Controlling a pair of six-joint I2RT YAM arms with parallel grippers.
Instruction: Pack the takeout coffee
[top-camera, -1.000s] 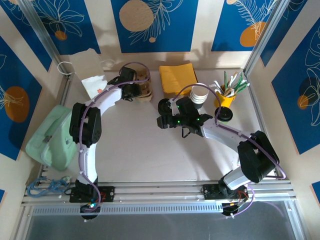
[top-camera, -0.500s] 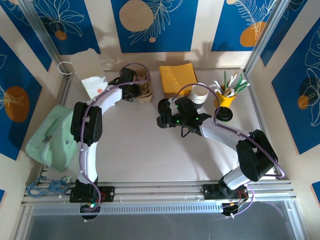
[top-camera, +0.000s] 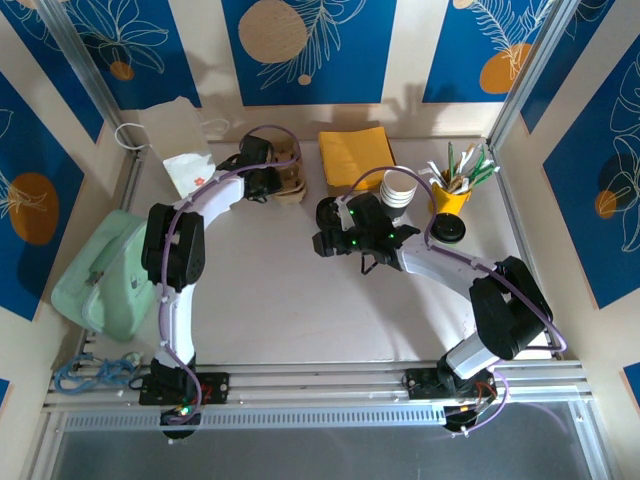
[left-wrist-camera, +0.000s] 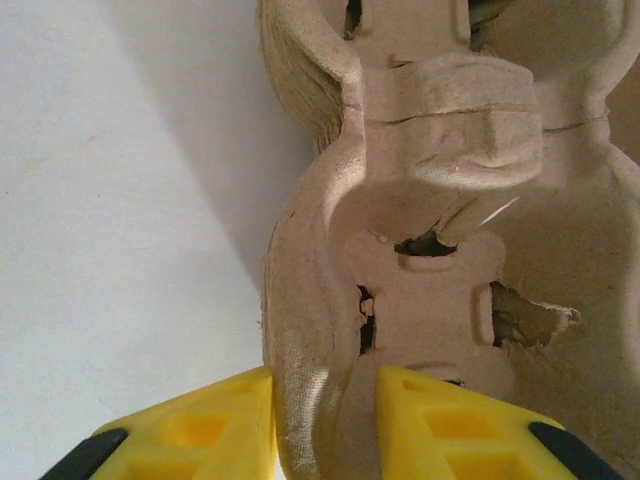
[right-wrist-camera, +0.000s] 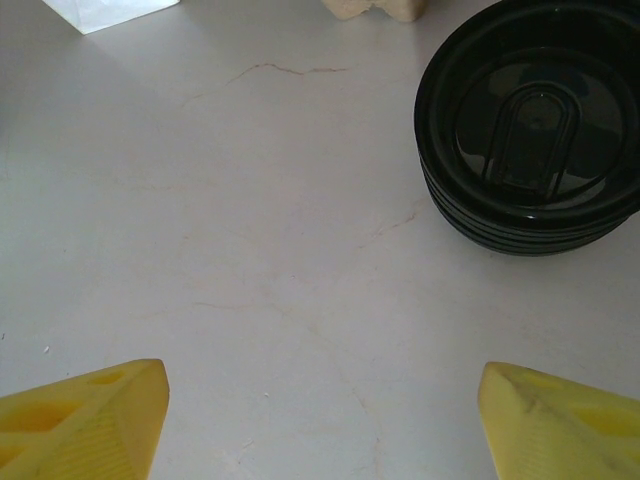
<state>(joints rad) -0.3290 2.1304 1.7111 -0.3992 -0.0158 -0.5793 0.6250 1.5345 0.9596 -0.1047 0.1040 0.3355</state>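
Left wrist view: the left gripper (left-wrist-camera: 325, 425) has its 2 yellow fingers closing around the near rim of the brown pulp tray (left-wrist-camera: 440, 170). The right gripper (right-wrist-camera: 320, 400) hangs wide open over the table (right-wrist-camera: 250, 250), with a stack of black lids (right-wrist-camera: 535, 130) just ahead. Farther back, the nested paper cups (top-camera: 398, 188) stand upright beside a yellow pot (top-camera: 450, 200) of stirrers, well apart from the tray.

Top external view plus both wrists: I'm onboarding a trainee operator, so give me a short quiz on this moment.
1. True or false: the right gripper hangs open over bare table, short of the black lid stack.
2. The left gripper straddles: A) the pulp cup carrier wall, B) the paper bag, C) the napkins.
3. What colour is the holder beside the paper cup stack?
Key: 1 true; 2 A; 3 yellow.
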